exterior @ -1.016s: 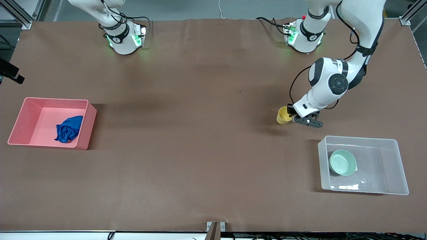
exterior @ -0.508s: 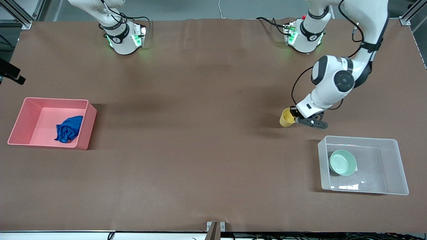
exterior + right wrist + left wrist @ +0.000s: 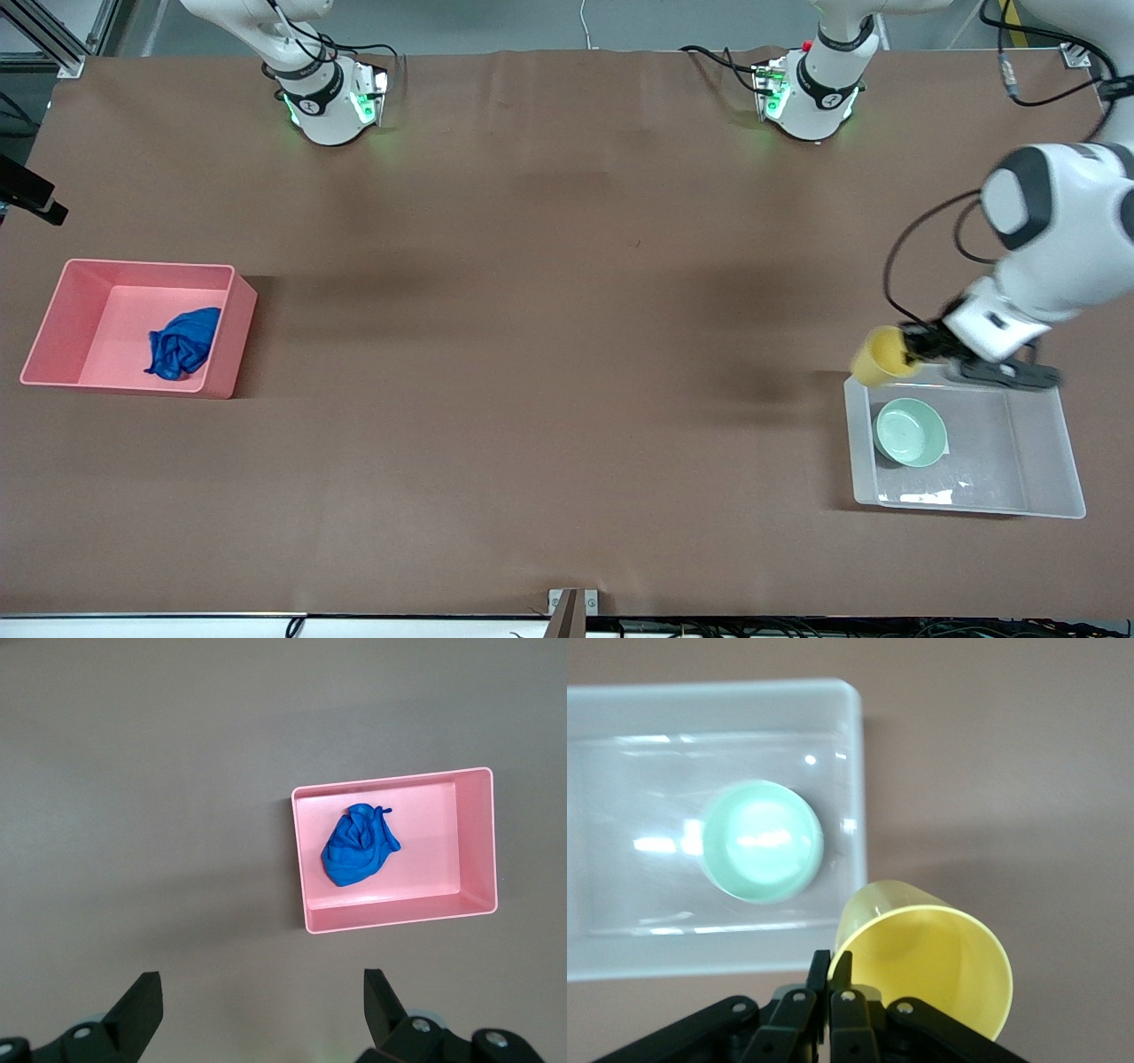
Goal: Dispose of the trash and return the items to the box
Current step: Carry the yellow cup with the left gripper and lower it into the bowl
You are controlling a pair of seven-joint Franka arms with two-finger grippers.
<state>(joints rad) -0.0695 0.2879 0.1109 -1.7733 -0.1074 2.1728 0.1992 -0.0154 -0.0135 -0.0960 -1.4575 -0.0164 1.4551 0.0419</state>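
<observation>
Left gripper (image 3: 921,347) carries yellow cup (image 3: 880,356) over box (image 3: 1054,447).

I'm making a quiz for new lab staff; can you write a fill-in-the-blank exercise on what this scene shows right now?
1. The left gripper holds the yellow ____ over the clear box's rim.
2. The green bowl lies in the ____ box.
3. The blue cloth lies in the ____ bin.
4. The right gripper, up over the table, has its fingers ____.

Missing words: cup; clear; pink; open
</observation>
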